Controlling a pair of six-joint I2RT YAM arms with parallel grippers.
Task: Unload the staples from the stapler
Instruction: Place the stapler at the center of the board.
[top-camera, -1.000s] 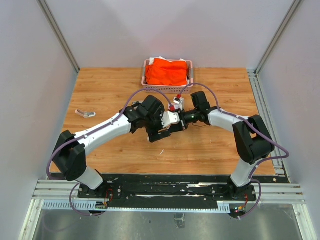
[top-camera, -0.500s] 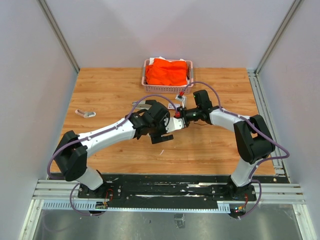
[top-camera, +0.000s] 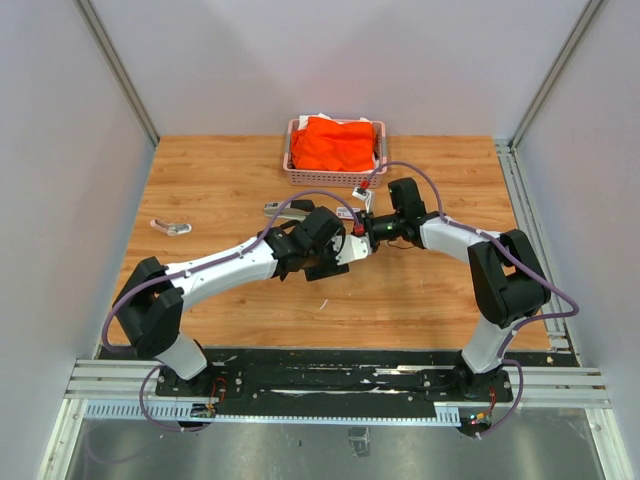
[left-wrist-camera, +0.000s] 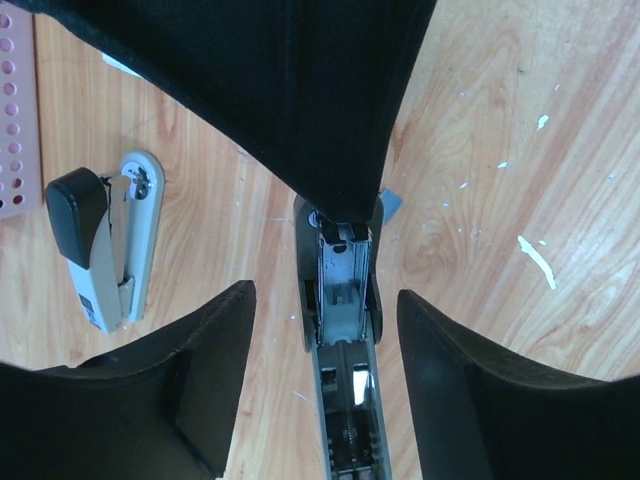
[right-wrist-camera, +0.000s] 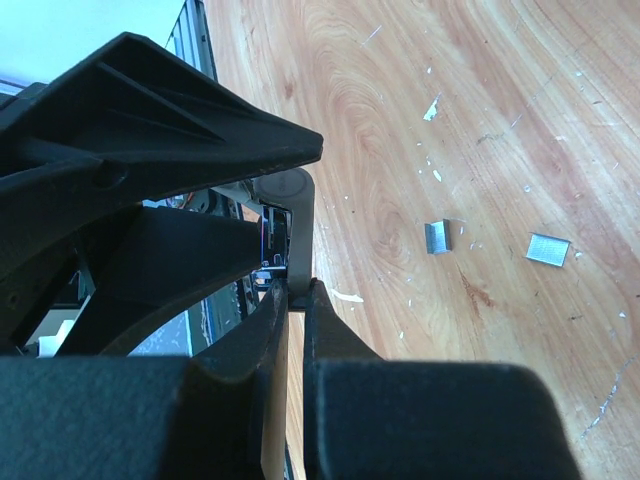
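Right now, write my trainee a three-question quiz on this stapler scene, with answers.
1. True or false: the right arm's jaws are shut on the opened stapler.
2. The loose staple strips in the right wrist view lie: A on the table; B in a basket; C between the jaws.
3. In the left wrist view, on which side of the opened stapler does the second stapler lie?
Key: 1 true; 2 A; 3 the picture's left.

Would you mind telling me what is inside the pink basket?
An orange cloth fills the pink basket; something white shows at its far edge. Whatever lies beneath the cloth is covered.
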